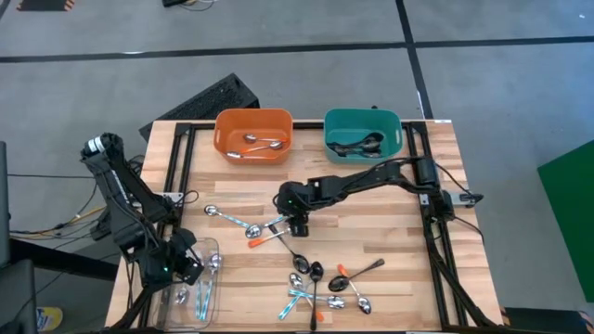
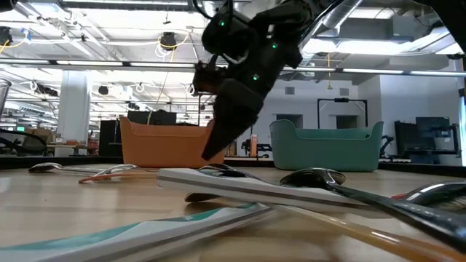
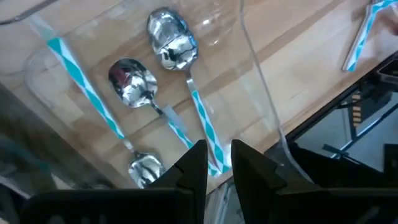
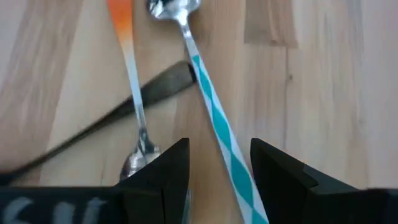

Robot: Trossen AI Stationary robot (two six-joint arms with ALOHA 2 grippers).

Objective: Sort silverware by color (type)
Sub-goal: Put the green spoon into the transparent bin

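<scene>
Loose spoons lie on the wooden table [image 1: 371, 232]. A crossed group sits at the middle: a blue-striped one [image 4: 214, 118], an orange-handled one [image 4: 127, 56] and a dark one [image 4: 158, 84]. My right gripper [image 1: 297, 225] [image 4: 217, 165] hangs open just above them, slanting down, with its fingers on either side of the blue-striped handle. At the near left, my left gripper [image 1: 190, 269] [image 3: 219, 163] points down over a clear tray [image 3: 261, 106]. Three blue-striped spoons [image 3: 134, 84] lie in the tray. The gripper's fingers stand a narrow gap apart. My left gripper has the handle end [image 3: 214, 152] of one blue-striped spoon showing in its narrow gap. That spoon's bowl [image 3: 173, 38] lies in the tray. I cannot tell whether the fingers touch the handle.
An orange bin [image 1: 253, 134] with spoons and a teal bin [image 1: 362, 134] with dark spoons stand at the far edge. More spoons lie near the front edge [image 1: 325, 292], and one blue-handled spoon [image 1: 230, 219] lies left of the middle. Black frame rails run along both table sides.
</scene>
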